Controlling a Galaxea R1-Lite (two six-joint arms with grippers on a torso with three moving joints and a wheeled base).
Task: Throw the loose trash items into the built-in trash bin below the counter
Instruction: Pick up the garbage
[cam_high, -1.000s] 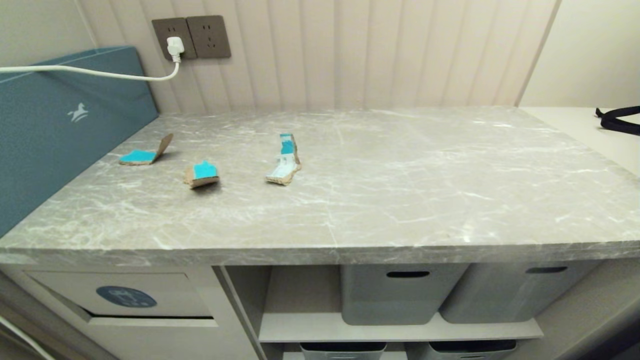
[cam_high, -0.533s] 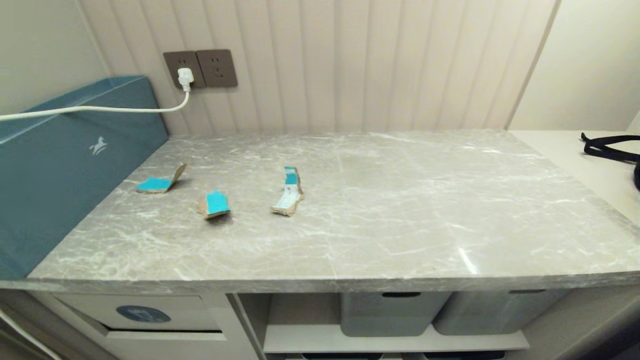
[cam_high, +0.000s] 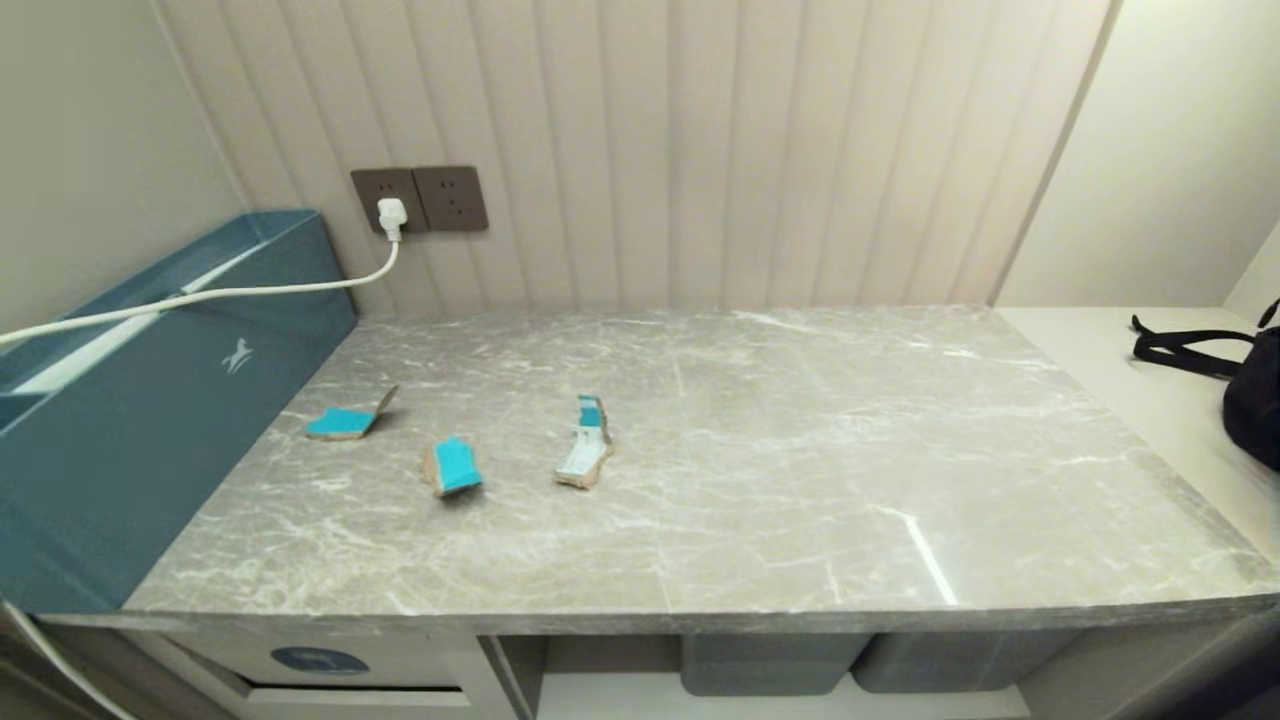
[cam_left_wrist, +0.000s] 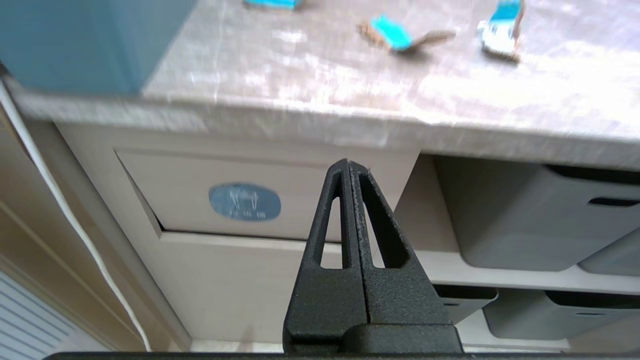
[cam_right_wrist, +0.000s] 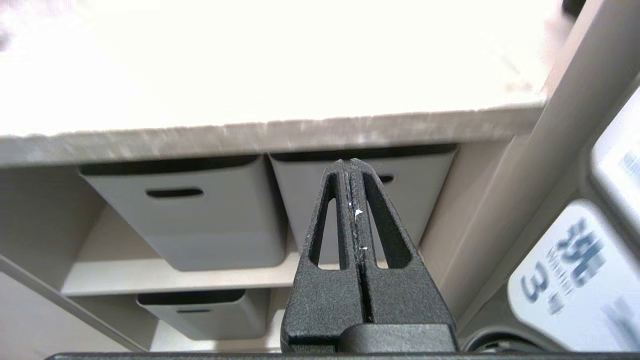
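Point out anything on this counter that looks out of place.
Three torn cardboard scraps lie loose on the left half of the counter, apart from each other. They look like litter; nothing else seems spilled or askew.

Three torn cardboard scraps lie on one grey marble counter (cam_high: 760, 480): a teal-faced scrap (cam_high: 345, 421) at nine o'clock, a second teal-faced scrap (cam_high: 455, 467), and a teal-and-white carton piece (cam_high: 586, 455). Four grey baskets (cam_right_wrist: 190, 215) sit below. Two wall sockets (cam_high: 420, 200), one plug (cam_high: 391, 213).
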